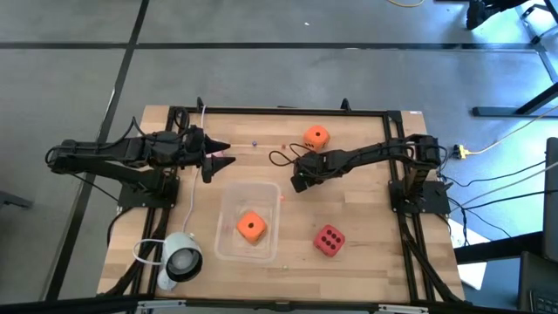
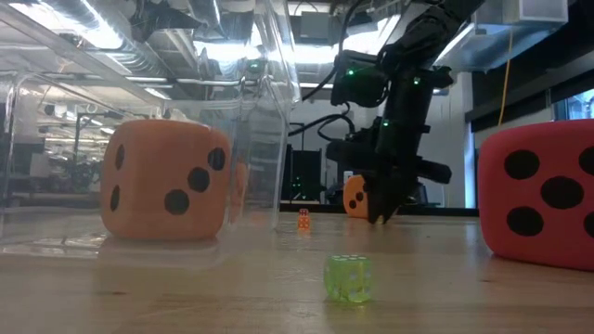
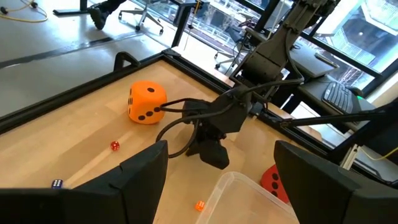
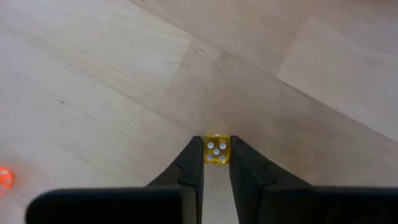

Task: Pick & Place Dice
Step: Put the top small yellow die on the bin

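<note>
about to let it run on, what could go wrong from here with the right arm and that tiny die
The right gripper pinches the small yellow die only at the very ends of its fingers, so it could pop out on lifting. The clear container sits close by; a low carry might clip its wall.

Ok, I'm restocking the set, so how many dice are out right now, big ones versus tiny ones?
Big orange dice: 2
Big red die: 1
Tiny dice: 5 (yellow, green, orange, red, dark)
Total: 8
</note>
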Robot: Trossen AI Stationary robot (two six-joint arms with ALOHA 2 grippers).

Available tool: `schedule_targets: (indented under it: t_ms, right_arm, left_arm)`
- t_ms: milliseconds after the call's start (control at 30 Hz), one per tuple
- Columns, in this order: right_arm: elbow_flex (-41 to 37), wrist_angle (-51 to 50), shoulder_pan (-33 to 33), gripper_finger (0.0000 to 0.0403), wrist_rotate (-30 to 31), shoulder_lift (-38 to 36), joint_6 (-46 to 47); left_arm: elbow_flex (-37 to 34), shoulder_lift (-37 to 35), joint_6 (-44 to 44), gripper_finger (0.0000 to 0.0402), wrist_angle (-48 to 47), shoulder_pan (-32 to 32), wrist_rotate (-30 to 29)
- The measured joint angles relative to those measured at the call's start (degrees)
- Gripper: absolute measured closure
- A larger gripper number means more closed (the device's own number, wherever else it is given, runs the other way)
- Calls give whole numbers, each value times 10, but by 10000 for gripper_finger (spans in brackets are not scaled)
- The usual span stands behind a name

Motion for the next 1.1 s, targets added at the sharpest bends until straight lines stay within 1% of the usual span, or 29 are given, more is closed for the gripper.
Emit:
schedule_targets:
  t_ms: [200,300,400,533,667,733,867,967,1100]
  right_arm:
    - [0,3,0,355,-4,-1,-6]
    - [-1,2,0,355,-25,-11,-24]
    - [-1,-2,6,355,-37,-40,-44]
    - [-1,-26,12,355,-33,-94,-60]
    - [-1,-32,18,355,-37,-160,-63]
    - [-1,-30,23,355,-39,-193,-63]
    - [-1,-33,28,355,-45,-261,-59]
    - [-1,-31,32,355,-63,-308,-53]
    - [-1,-14,42,355,-96,-368,-42]
  left_arm:
    - [0,0,-7,111,0,0,0]
    - [0,0,-13,111,0,0,0]
    - [0,0,-25,111,1,0,5]
    - [0,11,-32,111,20,0,23]
    - [0,43,20,111,57,-2,36]
    - [0,66,50,111,86,-2,38]
    - [1,106,126,111,158,-2,61]
    - [25,128,191,111,163,-2,65]
    - [62,149,295,111,164,-2,55]
